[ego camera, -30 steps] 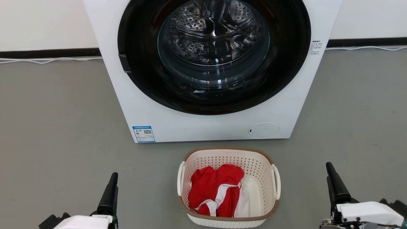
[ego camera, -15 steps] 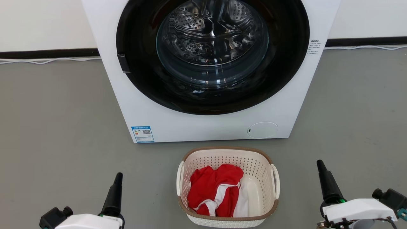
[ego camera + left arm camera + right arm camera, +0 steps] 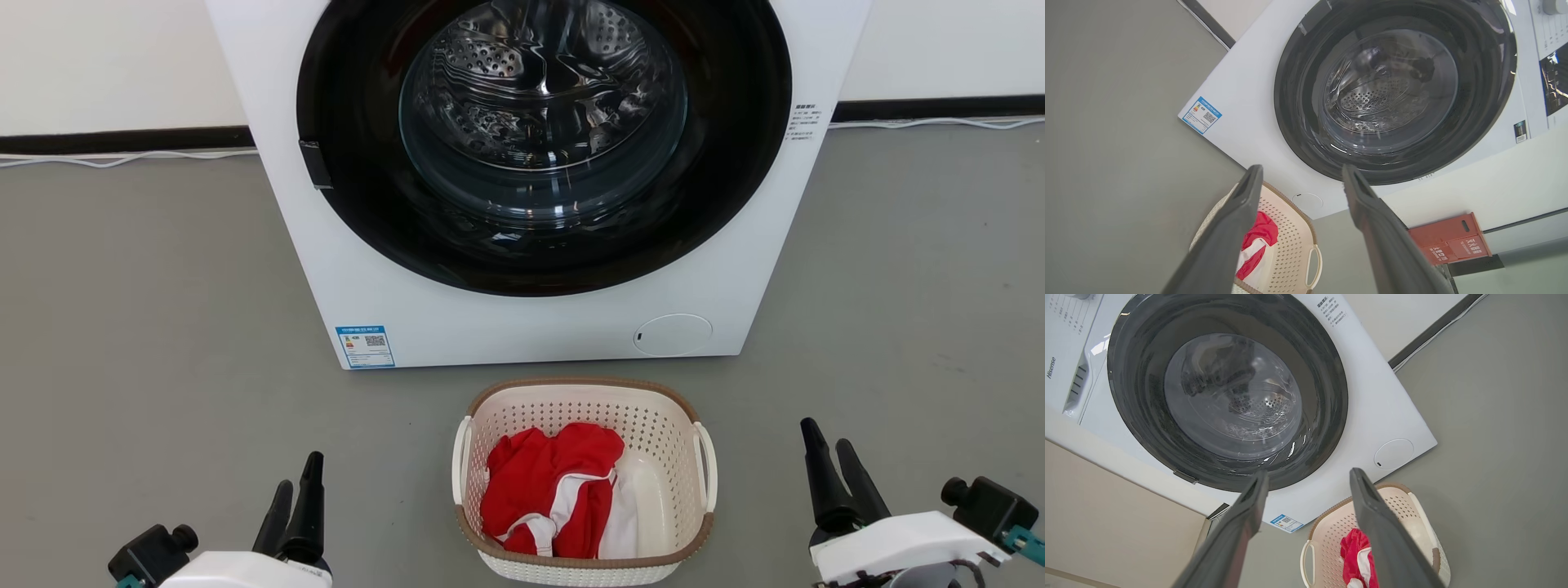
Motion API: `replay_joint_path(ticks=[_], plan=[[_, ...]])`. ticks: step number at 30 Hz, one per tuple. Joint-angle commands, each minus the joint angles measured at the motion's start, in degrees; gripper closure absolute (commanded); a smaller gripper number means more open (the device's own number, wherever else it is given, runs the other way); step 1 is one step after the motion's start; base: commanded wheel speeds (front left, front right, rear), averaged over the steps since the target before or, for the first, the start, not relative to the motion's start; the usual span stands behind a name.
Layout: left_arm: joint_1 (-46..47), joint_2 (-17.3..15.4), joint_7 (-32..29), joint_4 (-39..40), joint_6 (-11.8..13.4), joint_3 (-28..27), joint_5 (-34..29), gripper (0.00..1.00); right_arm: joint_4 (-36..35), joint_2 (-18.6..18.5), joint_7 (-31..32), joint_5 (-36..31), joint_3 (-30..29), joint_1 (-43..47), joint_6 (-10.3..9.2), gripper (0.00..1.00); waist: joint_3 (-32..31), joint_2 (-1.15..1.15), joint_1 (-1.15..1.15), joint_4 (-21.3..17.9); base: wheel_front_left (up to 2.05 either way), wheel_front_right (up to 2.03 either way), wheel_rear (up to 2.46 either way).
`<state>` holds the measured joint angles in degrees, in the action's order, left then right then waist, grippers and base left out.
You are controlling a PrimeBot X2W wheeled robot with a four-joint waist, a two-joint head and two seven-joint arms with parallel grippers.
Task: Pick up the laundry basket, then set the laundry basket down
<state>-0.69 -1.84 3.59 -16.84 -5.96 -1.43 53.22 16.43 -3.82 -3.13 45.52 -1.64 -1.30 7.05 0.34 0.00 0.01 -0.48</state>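
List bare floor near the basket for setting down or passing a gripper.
Bare floor lies between laundry basket and left gripper, likewise toward right gripper, and widely beside the washer. Crowded: the narrow strip between basket and washer.

The laundry basket (image 3: 571, 408) is seen as cream-white w/ a regular dot pattern of perforations. Its rim is done in brown w/ a woven look, & its handles (image 3: 460, 457) are white. A garment (image 3: 543, 490) in bright red w/ white trim is seen inside.

The washer (image 3: 522, 335) is finished in white. Its door ring (image 3: 351, 204) is gloss black, & the drum (image 3: 539, 82) behind the glass is silver w/ dotted holes. A label (image 3: 365, 346) in blue & white is noted on its front.

The floor (image 3: 147, 327) is matt grey & the wall (image 3: 106, 57) off-white, w/ a black skirting strip (image 3: 122, 139) & a white cable (image 3: 122, 157).

The left gripper (image 3: 298, 469) & right gripper (image 3: 824, 433) are shown w/ black fingers (image 3: 310, 506) & white housings.

A red box (image 3: 1449, 241) w/ white lettering is seen in the left wrist view.
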Motion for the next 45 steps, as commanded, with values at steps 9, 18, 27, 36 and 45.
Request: replay_joint_path(ticks=[9, 18, 27, 36, 45], plan=[[0.8, -0.6, 1.9, 0.9, 0.7, -0.6, -7.8, 0.0, -0.9, -0.5, -2.4, -8.4, 1.3, -2.3, 0.24, 0.0, -0.1, 0.0, 0.0, -0.1, 0.0, 0.0, 0.0], [0.5, -0.6, 3.3, 0.7, 0.8, -0.4, -13.7, 0.0, -0.7, -0.6, -3.7, -14.3, 1.8, -1.9, 0.27, 0.0, -0.2, 0.0, 0.0, -0.3, 0.0, 0.0, 0.0], [0.3, -0.7, 4.8, 0.4, 0.8, -0.6, -20.3, 0.0, -0.2, -0.4, -5.3, -20.8, 2.3, -1.6, 0.3, 0.0, -0.1, 0.0, 0.0, -0.6, 0.0, 0.0, 0.0], [0.2, -0.8, 6.3, 0.2, 0.8, -1.2, -27.1, 0.0, 0.3, -0.2, -6.8, -27.3, 2.6, -1.3, 0.33, 0.0, -0.1, 0.0, 0.0, -0.8, 0.0, 0.0, 0.0], [0.5, -0.9, 8.0, 0.0, 0.6, -1.9, -34.5, 0.0, 0.8, -0.1, -8.5, -34.4, 3.2, -1.0, 0.37, 0.0, 0.0, 0.0, 0.0, -1.0, 0.0, 0.0, 0.0]])
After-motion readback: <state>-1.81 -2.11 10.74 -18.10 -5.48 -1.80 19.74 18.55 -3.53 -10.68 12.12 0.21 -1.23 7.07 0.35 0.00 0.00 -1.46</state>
